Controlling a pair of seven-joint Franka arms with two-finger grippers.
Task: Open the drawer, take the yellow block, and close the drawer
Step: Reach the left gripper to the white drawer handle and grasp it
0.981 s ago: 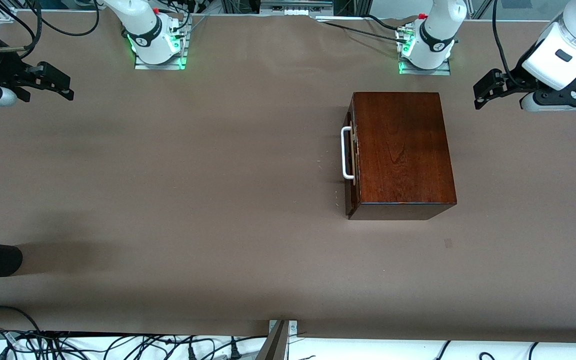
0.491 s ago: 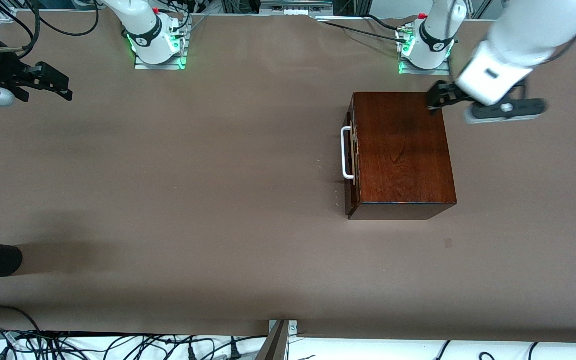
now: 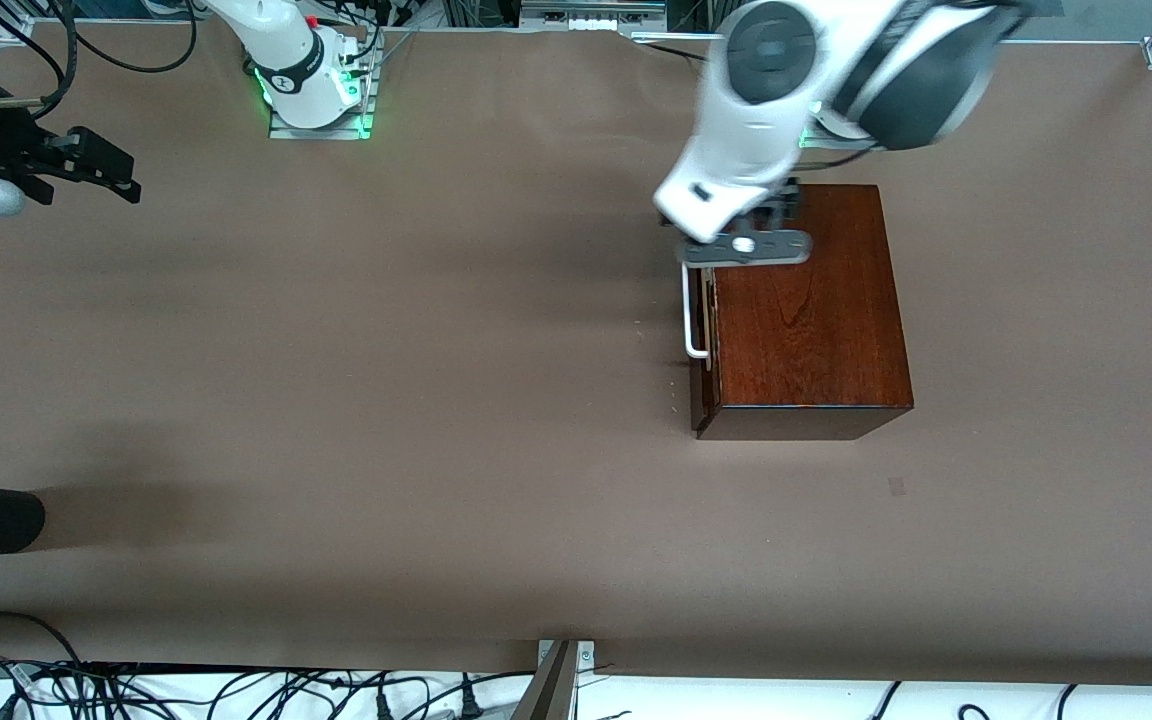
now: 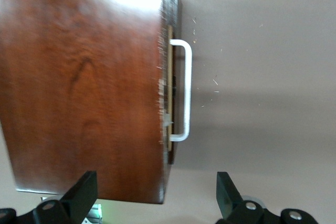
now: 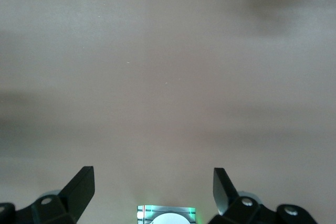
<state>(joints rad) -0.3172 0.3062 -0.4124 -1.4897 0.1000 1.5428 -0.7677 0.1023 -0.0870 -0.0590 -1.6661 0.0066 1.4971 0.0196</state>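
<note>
Two arms here, but only the left one is anywhere near the job. Glossy mahogany-coloured wooden box (image 3: pixel 806 320) sits toward the left arm's end of the table, its drawer (image 4: pixel 169 85) pushed in, so no yellow block shows. White bar handle (image 4: pixel 185 90) faces the right arm's end, long axis running nearer-to-farther. Left gripper (image 4: pixel 152 203) hangs released over the box's farther end, so I'd guess it needs to travel out past the drawer front. Right gripper (image 5: pixel 152 195) waits spread over bare table.

One mahogany box (image 3: pixel 801 310) with one drawer (image 3: pixel 704 330) and one white handle (image 3: pixel 691 310); two grippers.
</note>
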